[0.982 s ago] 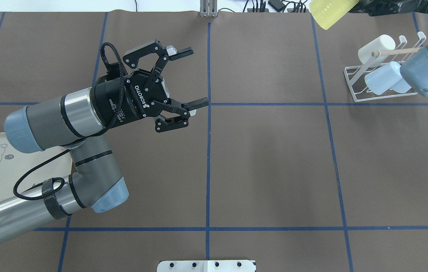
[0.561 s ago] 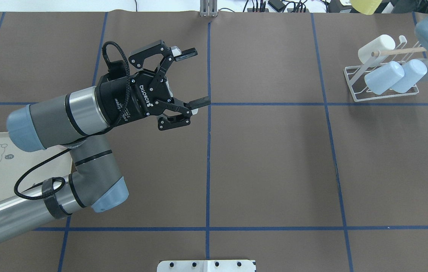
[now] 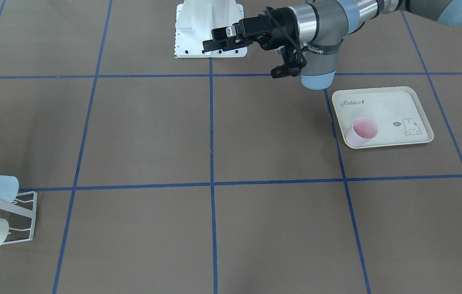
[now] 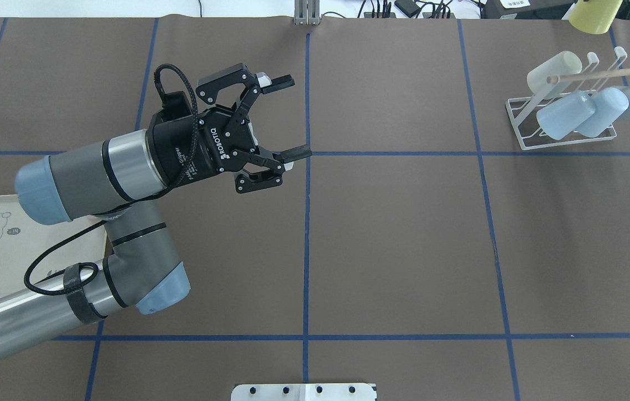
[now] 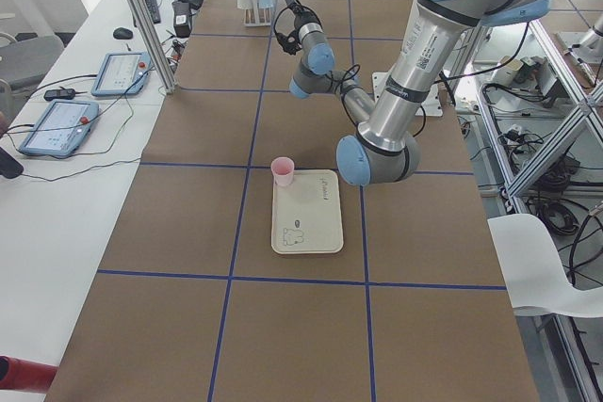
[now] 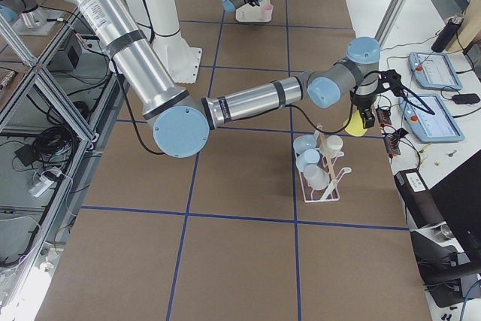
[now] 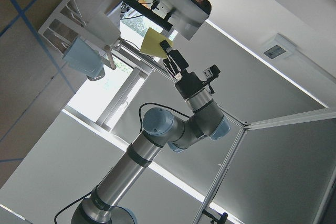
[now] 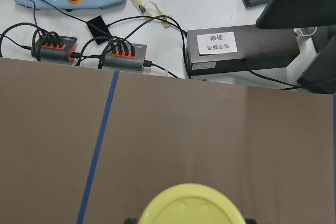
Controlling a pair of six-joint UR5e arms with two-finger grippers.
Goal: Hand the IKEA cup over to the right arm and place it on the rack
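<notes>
The yellow IKEA cup (image 4: 596,14) hangs above the table's far right edge, beyond the rack (image 4: 565,140). My right gripper (image 7: 161,47) is shut on it. The right wrist view shows the cup's base (image 8: 191,205) at the bottom, over brown table. The white wire rack with its wooden dowel (image 4: 607,72) carries a cream cup (image 4: 551,69), two light blue cups (image 4: 565,114) and a white one. My left gripper (image 4: 295,117) hovers open and empty near the table's centre line, also seen as the left gripper (image 3: 210,38) from the front.
A cream rabbit tray (image 3: 382,106) lies at the robot's left with a pink cup (image 3: 361,131) on its corner. Cables, power strips and a black box (image 8: 241,48) sit beyond the far edge. Blue tape lines grid the brown table.
The right arm has carried the yellow cup rightward along the far edge, and its elbow has cleared the rack. The left gripper edged slightly forward, still open.
</notes>
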